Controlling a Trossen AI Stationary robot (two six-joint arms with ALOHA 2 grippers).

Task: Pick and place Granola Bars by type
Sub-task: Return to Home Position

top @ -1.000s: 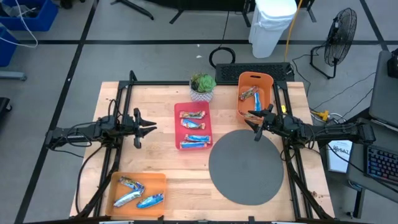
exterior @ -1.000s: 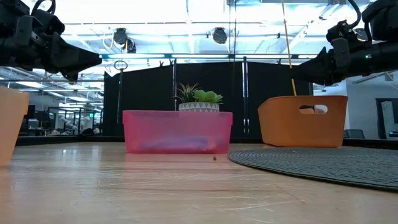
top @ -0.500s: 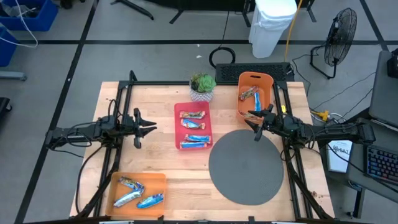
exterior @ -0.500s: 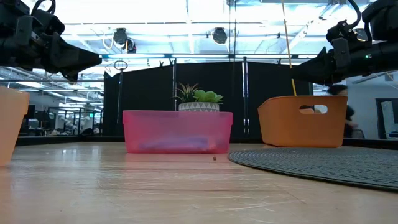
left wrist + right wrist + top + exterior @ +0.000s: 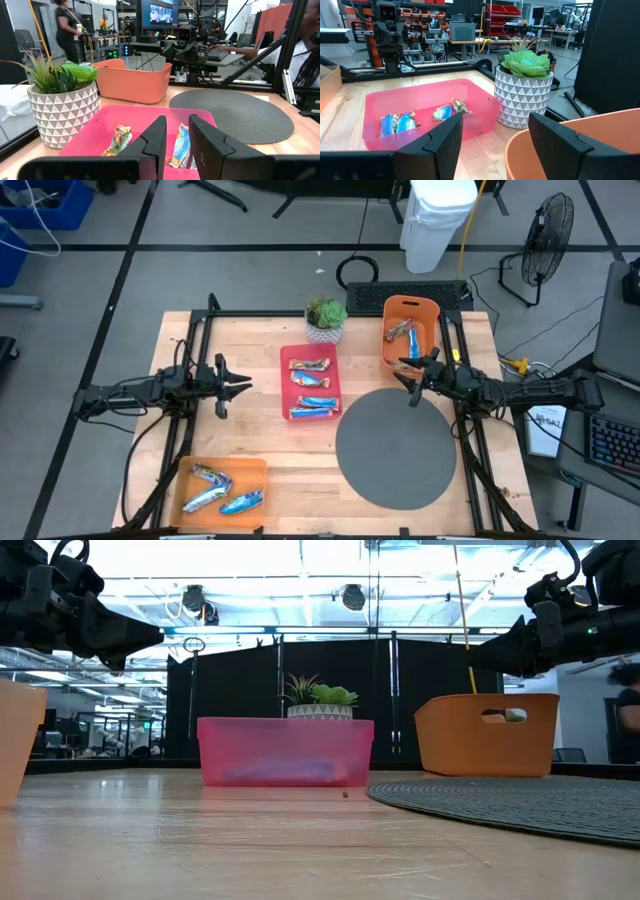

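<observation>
Several granola bars lie in the red tray (image 5: 285, 380) mid-table: brown ones (image 5: 310, 365) at its far end, blue-and-white ones (image 5: 314, 407) at its near end. More bars (image 5: 401, 330) lie in the orange bin (image 5: 432, 310) at the far right. Blue and silver bars (image 5: 222, 490) lie in the orange tray (image 5: 252, 470) at the near left. My left gripper (image 5: 243, 387) hovers left of the red tray, open by a narrow gap (image 5: 177, 137). My right gripper (image 5: 403, 376) hovers beside the orange bin, half open (image 5: 495, 132). Both are empty.
A potted succulent (image 5: 326, 318) stands just beyond the red tray's far end. A round dark grey mat (image 5: 395, 445) covers the table's near right. Bare wood lies between the red tray and the near-left orange tray. A person (image 5: 630, 720) shows in the room behind.
</observation>
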